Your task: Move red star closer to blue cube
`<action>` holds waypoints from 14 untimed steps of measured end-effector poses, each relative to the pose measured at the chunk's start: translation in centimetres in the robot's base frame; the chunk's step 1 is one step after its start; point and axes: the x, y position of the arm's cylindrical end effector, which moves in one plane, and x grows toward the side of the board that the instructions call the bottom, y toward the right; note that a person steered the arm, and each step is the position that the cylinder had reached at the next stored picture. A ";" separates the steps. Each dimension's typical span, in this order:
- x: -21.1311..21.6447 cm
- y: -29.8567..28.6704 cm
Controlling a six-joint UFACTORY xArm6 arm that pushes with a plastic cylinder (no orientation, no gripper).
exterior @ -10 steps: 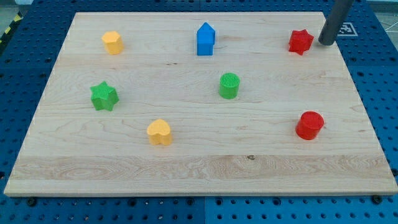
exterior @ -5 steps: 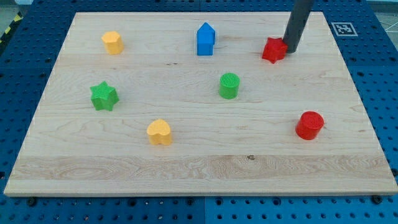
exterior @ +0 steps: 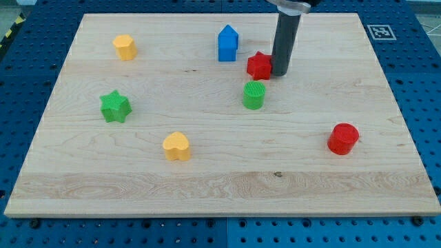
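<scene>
The blue cube (exterior: 228,43), with a peaked top, stands at upper centre of the frame; just to its lower right sits the ribbed red star (exterior: 259,65), near it but apart. My tip (exterior: 280,73), a plain dark rod with no end effector to open or close, touches the star's right side. The surface (exterior: 207,186) is pale grained wood on a blue perforated base (exterior: 413,234).

The scene is bright and evenly lit from above, with no harsh glare on the pale wooden board (exterior: 207,186). Shadows are soft and short, hugging the base of each block, such as the red cylinder block (exterior: 343,138). Focus is sharp throughout, with no motion blur or noticeable edge distortion.
</scene>
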 end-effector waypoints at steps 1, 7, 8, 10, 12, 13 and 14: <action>0.0 -0.4; 1.4 -0.6; 1.0 -0.2; 0.4 -1.5; 1.9 -5.0; 2.3 -6.3; 2.4 -7.4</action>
